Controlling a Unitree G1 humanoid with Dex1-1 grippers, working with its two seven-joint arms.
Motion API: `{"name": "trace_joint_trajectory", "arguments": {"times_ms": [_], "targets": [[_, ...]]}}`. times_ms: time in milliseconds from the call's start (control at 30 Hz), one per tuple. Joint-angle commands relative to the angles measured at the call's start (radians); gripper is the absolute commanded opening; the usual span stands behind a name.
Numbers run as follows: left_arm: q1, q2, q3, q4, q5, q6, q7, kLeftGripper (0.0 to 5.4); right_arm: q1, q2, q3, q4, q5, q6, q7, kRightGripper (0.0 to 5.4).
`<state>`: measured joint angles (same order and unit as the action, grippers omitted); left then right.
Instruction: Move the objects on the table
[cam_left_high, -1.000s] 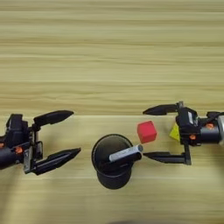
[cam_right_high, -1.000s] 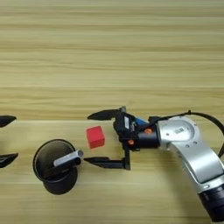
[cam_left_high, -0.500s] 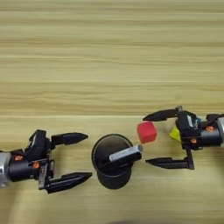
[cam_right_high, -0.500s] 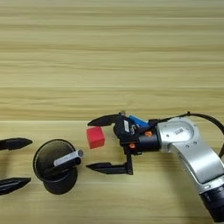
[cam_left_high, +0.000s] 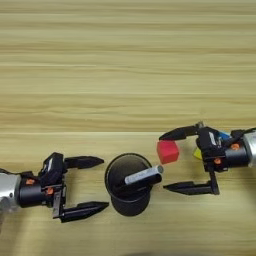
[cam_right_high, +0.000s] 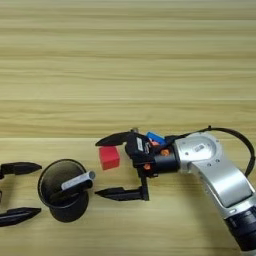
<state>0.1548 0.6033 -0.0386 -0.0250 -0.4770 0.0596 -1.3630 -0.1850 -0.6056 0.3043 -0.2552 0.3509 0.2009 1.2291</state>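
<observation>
— Left eye view first: what's on the wood-grain table (cam_left_high: 125, 65)?

— Lower centre, a black cylindrical cup (cam_left_high: 129, 183), matte and round-rimmed, with two markers, one black and one silver, leaning side by side across its mouth. Just right of the rim and a little higher sits a small red cube (cam_left_high: 167, 151), smooth and plain-faced.

— And the grippers?

— Left gripper (cam_left_high: 94, 183) is in the lower left, two tapered black fingers spread wide, pointing right, tips just short of the cup's wall. Right gripper (cam_right_high: 109, 166) comes in from the right on a silver-grey arm, fingers also wide apart, pointing left; the red cube lies near the upper finger's tip, inside the spread, not touching that I can tell.

— The puzzle cube?

— Multicoloured cube (cam_right_high: 155, 138) is mostly hidden behind the right gripper's body: a blue corner shows in the right eye view, yellow and blue slivers in the left.
</observation>
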Motion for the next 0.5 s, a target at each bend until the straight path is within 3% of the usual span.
{"name": "trace_joint_trajectory", "arguments": {"times_ms": [33, 500], "targets": [[-0.028, -0.003, -0.013, 0.019, 0.017, -0.014, 0.007, 5.4, -0.033, 0.005, 0.014, 0.015, -0.001, 0.017, 0.008, 5.38], [-0.065, -0.037, -0.021, 0.021, 0.002, -0.027, 0.018, 5.4, -0.067, 0.056, 0.096, 0.105, -0.038, 0.015, 0.019, 5.38]]}}
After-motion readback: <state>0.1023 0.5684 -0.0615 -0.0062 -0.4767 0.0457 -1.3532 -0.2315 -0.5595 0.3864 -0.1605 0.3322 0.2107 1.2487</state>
